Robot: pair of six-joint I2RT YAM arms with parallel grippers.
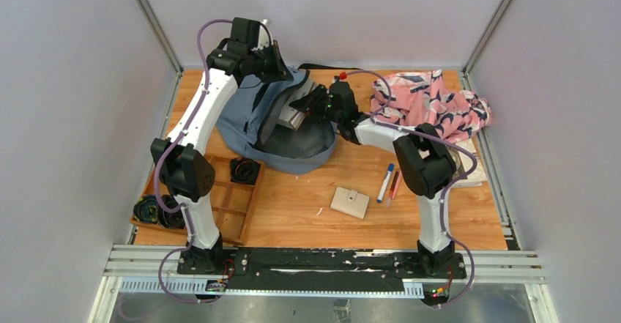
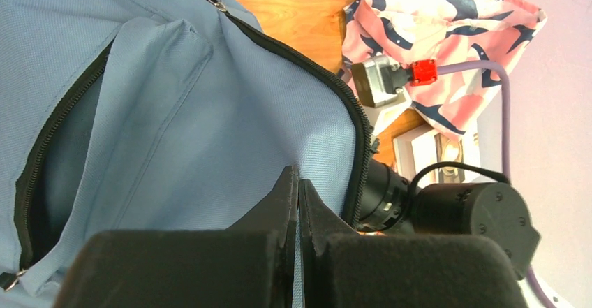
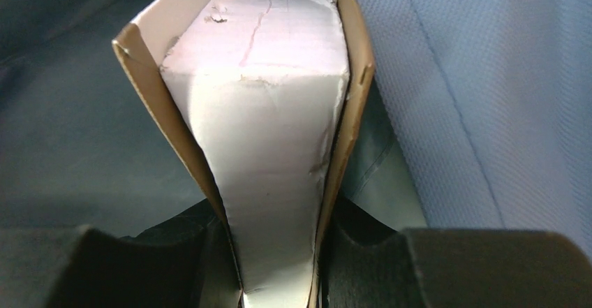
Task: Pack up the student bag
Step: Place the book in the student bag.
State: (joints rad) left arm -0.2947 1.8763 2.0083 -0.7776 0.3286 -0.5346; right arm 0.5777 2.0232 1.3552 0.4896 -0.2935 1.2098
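Note:
The grey-blue student bag (image 1: pixel 253 125) lies at the back middle of the table with its main opening gaping. My left gripper (image 1: pixel 274 65) is shut on the bag's upper flap and holds it up; in the left wrist view the fabric (image 2: pixel 209 133) is pinched between the fingers (image 2: pixel 299 203). My right gripper (image 1: pixel 311 103) is shut on a notebook with brown covers and white pages (image 3: pixel 269 126) and holds it inside the bag's opening (image 1: pixel 296 114). The bag's dark lining (image 3: pixel 70 126) and blue outer fabric (image 3: pixel 489 77) surround the notebook.
A pink-white-navy patterned cloth (image 1: pixel 432 103) lies at the back right. A small tan wallet (image 1: pixel 350 202), a blue marker (image 1: pixel 385 182) and a red pen (image 1: pixel 395 185) lie at the middle front. A wooden tray (image 1: pixel 231 198) with coiled black cables stands at the left.

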